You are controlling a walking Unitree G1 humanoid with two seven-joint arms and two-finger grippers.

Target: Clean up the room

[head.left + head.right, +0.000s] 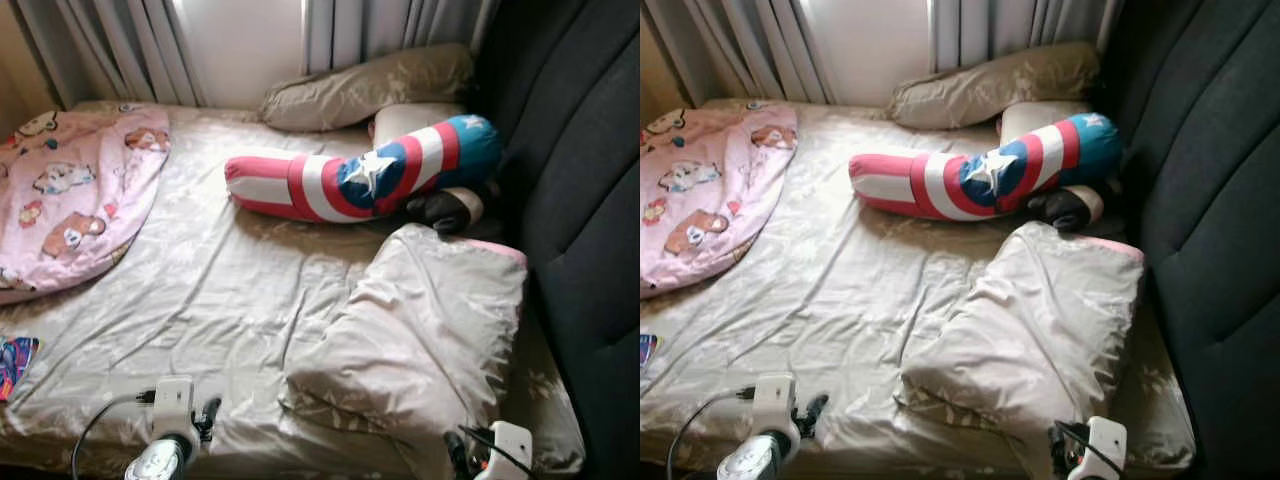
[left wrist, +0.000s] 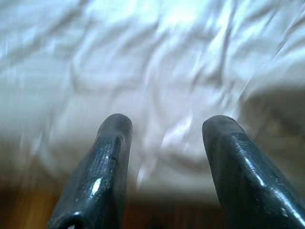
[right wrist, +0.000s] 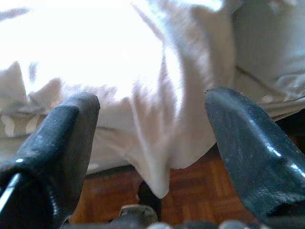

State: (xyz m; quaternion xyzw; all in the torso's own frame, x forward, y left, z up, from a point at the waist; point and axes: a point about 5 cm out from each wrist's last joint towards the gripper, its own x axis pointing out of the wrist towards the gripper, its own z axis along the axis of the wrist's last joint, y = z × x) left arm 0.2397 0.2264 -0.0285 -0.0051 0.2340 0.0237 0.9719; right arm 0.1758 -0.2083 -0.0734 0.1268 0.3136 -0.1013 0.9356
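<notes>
A bed [image 1: 220, 290] with a wrinkled beige sheet lies before me. On it rest a red, white and blue bolster with a star [image 1: 370, 175], a folded beige quilt [image 1: 420, 330] at the near right, a pink cartoon blanket [image 1: 70, 190] at the left and a beige pillow [image 1: 370, 85] at the head. My left gripper [image 2: 162, 131] is open over the sheet at the bed's near edge. My right gripper [image 3: 152, 107] is open too, at the hanging corner of the quilt.
A dark padded headboard [image 1: 590, 200] runs along the right side. Curtains [image 1: 120, 40] hang behind the bed. A dark round object [image 1: 445, 208] lies under the bolster's end. Something colourful [image 1: 15, 362] sits at the bed's left edge. Wooden floor [image 3: 200, 186] lies below.
</notes>
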